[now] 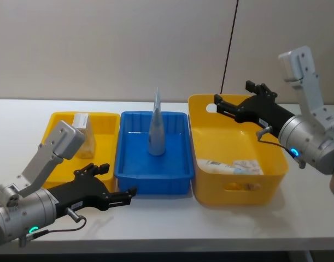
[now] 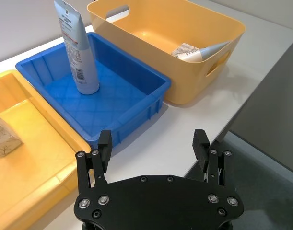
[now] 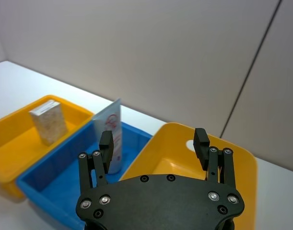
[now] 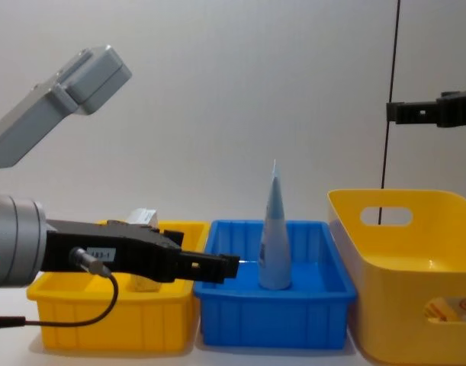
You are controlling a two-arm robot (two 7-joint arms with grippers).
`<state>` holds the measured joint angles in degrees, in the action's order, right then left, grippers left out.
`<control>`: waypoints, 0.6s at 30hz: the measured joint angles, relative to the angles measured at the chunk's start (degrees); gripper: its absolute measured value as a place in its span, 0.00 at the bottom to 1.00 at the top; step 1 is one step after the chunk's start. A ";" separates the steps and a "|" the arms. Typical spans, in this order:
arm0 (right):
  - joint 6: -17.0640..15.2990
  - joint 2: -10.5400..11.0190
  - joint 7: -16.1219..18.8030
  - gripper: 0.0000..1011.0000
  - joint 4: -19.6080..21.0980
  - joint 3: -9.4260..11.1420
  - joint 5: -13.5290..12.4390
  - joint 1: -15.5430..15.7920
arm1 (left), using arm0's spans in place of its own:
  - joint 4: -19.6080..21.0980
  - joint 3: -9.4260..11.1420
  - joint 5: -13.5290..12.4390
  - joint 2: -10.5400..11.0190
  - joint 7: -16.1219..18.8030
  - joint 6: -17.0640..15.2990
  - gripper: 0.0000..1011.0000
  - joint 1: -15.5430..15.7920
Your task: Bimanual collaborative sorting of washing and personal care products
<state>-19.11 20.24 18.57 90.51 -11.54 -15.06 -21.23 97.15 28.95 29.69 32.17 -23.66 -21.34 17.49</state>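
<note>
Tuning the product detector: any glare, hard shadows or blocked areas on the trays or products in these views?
Head view: pale sheen on the floor of the blue tray around the light-blue tube, no harsh glare; shadows under the trays are soft. Left wrist view: even light, faint shadow beside the blue tray. Chest view: the left gripper looms large, hiding part of the yellow tray.

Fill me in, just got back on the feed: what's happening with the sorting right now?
Nothing is held right now. The left gripper is open, low in front of the blue tray, where a light-blue tube stands upright. The right gripper is open, raised over the back of the large yellow basket, which holds products lying flat. A beige pack stands in the yellow tray.
</note>
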 joint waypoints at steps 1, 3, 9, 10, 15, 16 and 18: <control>0.00 0.39 0.86 0.99 0.44 -0.10 -0.45 0.28 | 0.00 0.00 0.00 0.00 0.00 0.00 0.99 0.00; -0.01 0.96 2.31 0.99 1.06 -0.22 -1.22 0.71 | 0.00 0.00 0.00 0.00 0.00 0.00 0.99 0.00; -0.15 2.75 6.11 0.99 3.05 -0.61 -3.15 2.13 | 0.00 0.00 0.00 0.00 0.00 0.00 0.99 0.00; -0.18 2.97 6.53 0.99 3.31 -0.65 -3.36 2.32 | 0.00 0.00 0.00 0.00 0.00 0.00 0.99 0.00; -0.41 4.34 9.02 0.99 5.08 -0.90 -4.79 3.63 | 0.00 0.00 0.00 0.00 0.00 0.00 0.99 0.00; -0.41 4.34 9.02 0.99 5.08 -0.90 -4.79 3.63 | 0.00 0.00 0.00 0.00 0.00 0.00 0.99 0.00; -0.50 4.87 10.02 0.99 5.76 -1.01 -5.35 4.12 | 0.00 0.00 0.00 0.00 0.00 0.00 0.99 0.00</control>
<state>-19.60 25.11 28.59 96.27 -12.55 -20.40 -17.11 97.14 28.95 29.69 32.17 -23.66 -21.34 17.49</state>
